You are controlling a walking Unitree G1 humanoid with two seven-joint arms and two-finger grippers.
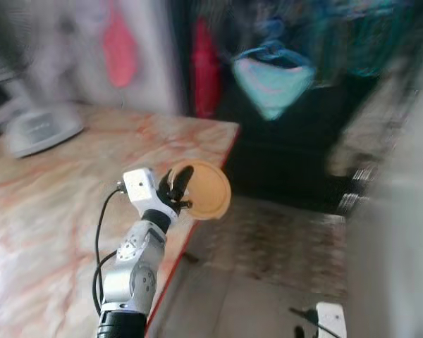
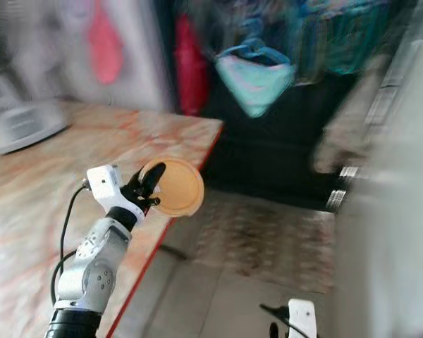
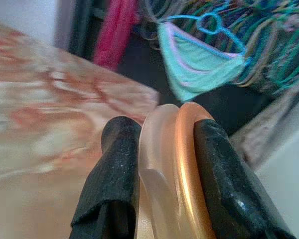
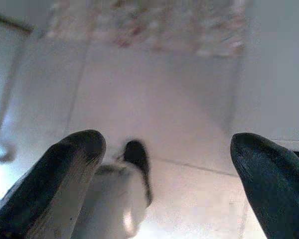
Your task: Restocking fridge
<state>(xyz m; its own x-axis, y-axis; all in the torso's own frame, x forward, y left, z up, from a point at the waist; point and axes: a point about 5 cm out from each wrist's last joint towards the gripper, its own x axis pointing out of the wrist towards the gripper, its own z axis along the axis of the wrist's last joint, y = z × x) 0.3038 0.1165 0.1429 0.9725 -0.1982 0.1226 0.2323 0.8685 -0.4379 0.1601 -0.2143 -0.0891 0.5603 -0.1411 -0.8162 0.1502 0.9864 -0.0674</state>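
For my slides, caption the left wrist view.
Left gripper pinching a round orange lid edge-on beside a marble table.

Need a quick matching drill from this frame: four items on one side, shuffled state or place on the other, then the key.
Things:
1. left hand
2. right hand
3. orange round lid
4. white fan base

States or places:
A. fingers spread, pointing at the tiled floor
B. standing on the marble-pattern table
C. shut on a round thing, raised past the table's edge
D. pinched edge-on between two black fingers

Pairs: 1-C, 2-A, 3-D, 4-B
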